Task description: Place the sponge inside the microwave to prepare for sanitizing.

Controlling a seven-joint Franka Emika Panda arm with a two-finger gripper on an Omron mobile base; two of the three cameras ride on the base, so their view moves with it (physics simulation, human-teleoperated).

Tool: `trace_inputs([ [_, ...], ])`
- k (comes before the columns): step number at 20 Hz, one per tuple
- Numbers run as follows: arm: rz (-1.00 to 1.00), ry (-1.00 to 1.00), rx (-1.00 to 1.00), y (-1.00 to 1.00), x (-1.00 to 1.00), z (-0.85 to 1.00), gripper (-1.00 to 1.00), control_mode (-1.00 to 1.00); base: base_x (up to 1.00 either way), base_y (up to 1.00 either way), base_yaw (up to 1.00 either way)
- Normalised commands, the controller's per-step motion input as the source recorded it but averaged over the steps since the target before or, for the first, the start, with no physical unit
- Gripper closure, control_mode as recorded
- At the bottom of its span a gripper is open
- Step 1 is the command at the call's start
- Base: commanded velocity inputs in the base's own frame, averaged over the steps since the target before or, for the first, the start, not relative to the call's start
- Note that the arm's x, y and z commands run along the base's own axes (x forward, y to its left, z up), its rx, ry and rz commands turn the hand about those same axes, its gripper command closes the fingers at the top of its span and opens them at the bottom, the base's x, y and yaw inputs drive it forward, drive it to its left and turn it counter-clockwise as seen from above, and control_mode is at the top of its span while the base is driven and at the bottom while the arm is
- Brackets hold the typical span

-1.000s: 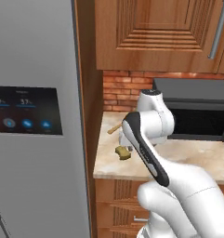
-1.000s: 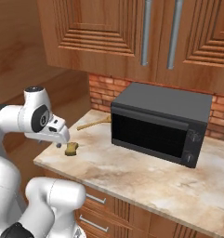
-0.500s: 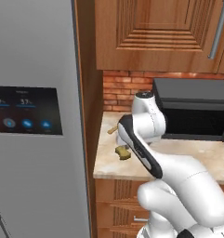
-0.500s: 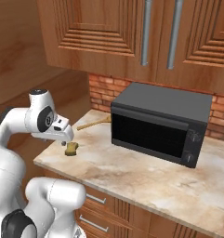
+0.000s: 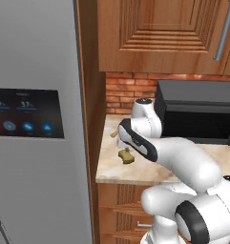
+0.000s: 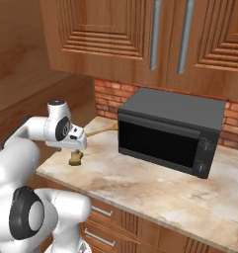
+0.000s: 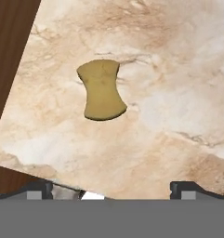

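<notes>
Step in hand: approach for pick-up; sponge (image 7: 102, 89) not yet grasped. Gripper (image 7: 112, 186) poised above, finger tips spread wide, nothing between them. Sponge lies flat on marble counter (image 7: 169, 102), at about 11 o'clock from hand-view centre; in right base view directly beneath hand, well apart from microwave (image 6: 170, 132) at 3 o'clock. Microwave door shut. Next move likely: centre over sponge, descend, close across narrow waist. Sponge: small, yellow-tan, hourglass outline.
</notes>
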Motion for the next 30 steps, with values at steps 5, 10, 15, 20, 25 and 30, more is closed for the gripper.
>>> trace_inputs([
  [5,0.00,0.00,0.00,0.15,0.48,-0.15,-1.00,-1.00,0.00,0.00,0.00],
  [10,0.00,0.00,0.00,0.11,0.39,-0.30,-1.00,-1.00,0.00,0.00,0.00],
  [15,0.00,0.00,0.00,0.00,0.22,-0.40,-1.00,-1.00,0.00,0.00,0.00],
  [20,0.01,0.00,0.00,0.00,0.04,-0.34,-1.00,-1.00,0.00,0.00,0.00],
  [25,0.00,0.00,0.00,0.00,0.00,-0.31,-1.00,-1.00,0.00,0.00,0.00],
  [30,0.00,0.00,0.00,0.00,0.03,-0.41,-1.00,-1.00,0.00,0.00,0.00],
])
